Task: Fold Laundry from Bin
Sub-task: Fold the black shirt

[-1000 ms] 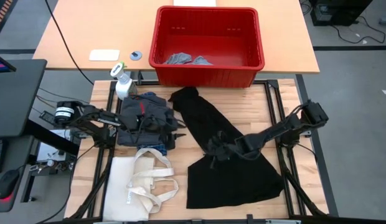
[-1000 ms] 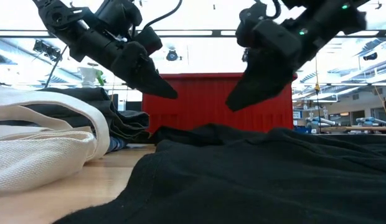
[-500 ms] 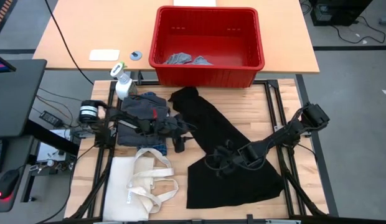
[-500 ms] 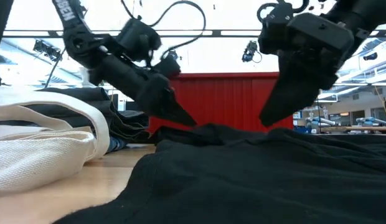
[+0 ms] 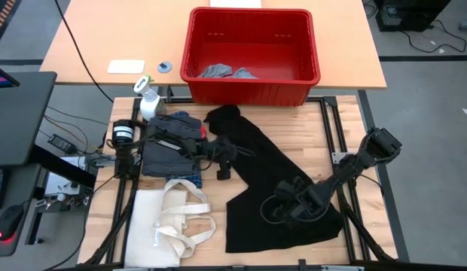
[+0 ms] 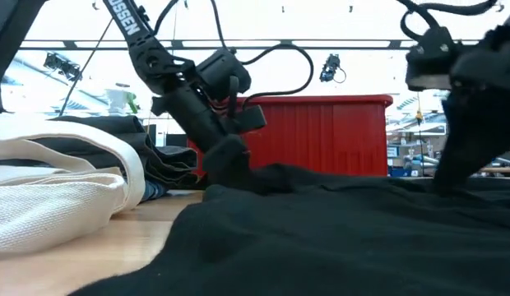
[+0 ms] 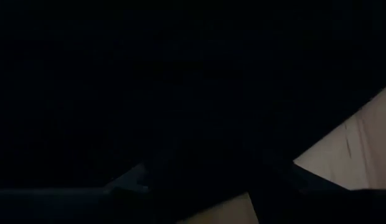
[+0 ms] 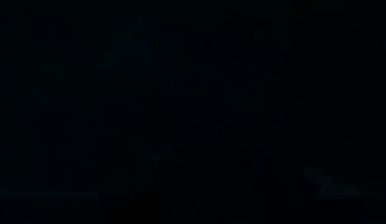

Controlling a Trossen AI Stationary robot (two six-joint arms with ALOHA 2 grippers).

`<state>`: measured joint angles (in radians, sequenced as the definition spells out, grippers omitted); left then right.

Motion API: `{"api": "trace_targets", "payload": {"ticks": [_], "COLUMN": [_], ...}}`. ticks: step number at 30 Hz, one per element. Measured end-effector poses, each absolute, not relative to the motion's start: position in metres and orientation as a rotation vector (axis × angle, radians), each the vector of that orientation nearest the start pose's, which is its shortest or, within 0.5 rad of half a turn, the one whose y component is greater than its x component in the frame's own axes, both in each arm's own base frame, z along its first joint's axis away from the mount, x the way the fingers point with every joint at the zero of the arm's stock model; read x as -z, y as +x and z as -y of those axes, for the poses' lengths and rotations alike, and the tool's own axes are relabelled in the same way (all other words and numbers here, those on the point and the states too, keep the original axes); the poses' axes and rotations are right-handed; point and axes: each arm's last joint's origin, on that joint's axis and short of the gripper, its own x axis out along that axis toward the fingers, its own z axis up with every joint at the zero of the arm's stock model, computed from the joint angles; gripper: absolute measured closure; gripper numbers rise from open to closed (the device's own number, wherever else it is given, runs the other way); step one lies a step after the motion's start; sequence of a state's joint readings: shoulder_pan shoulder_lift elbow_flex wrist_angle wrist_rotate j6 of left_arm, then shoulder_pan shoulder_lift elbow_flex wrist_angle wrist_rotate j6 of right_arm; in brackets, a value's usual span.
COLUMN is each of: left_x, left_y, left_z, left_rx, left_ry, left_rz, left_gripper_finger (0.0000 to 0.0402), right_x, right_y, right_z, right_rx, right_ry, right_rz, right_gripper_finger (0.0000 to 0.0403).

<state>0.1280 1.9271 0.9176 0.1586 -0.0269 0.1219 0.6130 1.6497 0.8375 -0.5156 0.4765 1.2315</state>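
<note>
On the slatted wooden table (image 5: 309,135) we see a large black piece (image 5: 271,177) spread diagonally from the bin toward the near right corner. The red bin (image 5: 252,53) stands at the far edge on a lighter desk (image 5: 90,53), with small light grey pieces (image 5: 218,72) lying inside it. In the low view, a bright room with ceiling lights runs behind the bin.

The left arm reaches from the left side across a stack of dark grey and plaid garments (image 5: 169,147), and the left gripper (image 5: 222,167) is down at the left edge of the black piece. The right arm comes in from the right, and the right gripper (image 5: 282,213) sits low on the black piece near its near end. Both grippers stand part open, but we cannot tell (both wrist views are almost wholly dark cloth) whether either has cloth between its fingers.

A cream tote (image 5: 169,226) lies at the near left, its handles looped beside the black piece. A spray bottle (image 5: 148,102) stands at the far left corner, just beside the garment stack.
</note>
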Motion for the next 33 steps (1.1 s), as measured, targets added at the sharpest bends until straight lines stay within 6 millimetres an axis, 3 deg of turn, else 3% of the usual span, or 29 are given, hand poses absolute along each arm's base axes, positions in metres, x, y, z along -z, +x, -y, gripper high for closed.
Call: {"api": "trace_targets", "payload": {"ticks": [6, 12, 19, 24, 27, 33], "left_x": [-0.113, -0.133, -0.162, -0.188, -0.197, -0.202], "left_y": [0.342, 0.329, 0.321, 0.313, 0.306, 0.302], "left_z": [-0.038, -0.017, 0.004, 0.002, -0.004, -0.03], "left_rx": [-0.044, 0.206, 0.342, 0.242, 0.117, -0.124], "left_ry": [0.055, -0.098, -0.078, 0.001, 0.094, 0.224], "left_rz": [-0.948, -0.975, -0.915, -0.859, -0.864, -0.892], "left_gripper_finger": [0.023, 0.023, 0.023, 0.023, 0.023, 0.023], "right_x": [-0.137, -0.136, -0.125, -0.13, -0.141, -0.158], "right_y": [0.218, 0.213, 0.19, 0.172, 0.169, 0.18], "right_z": [-0.146, -0.144, -0.122, -0.11, -0.108, -0.112], "right_rx": [0.645, 0.681, 0.931, 1.163, 1.294, 1.284], "right_ry": [0.379, 0.357, 0.353, 0.351, 0.35, 0.304], "right_rz": [-1.042, -1.059, -1.143, -1.3, -1.303, -1.187], "right_gripper_finger": [0.0195, 0.0195, 0.02, 0.0213, 0.0224, 0.0235]}}
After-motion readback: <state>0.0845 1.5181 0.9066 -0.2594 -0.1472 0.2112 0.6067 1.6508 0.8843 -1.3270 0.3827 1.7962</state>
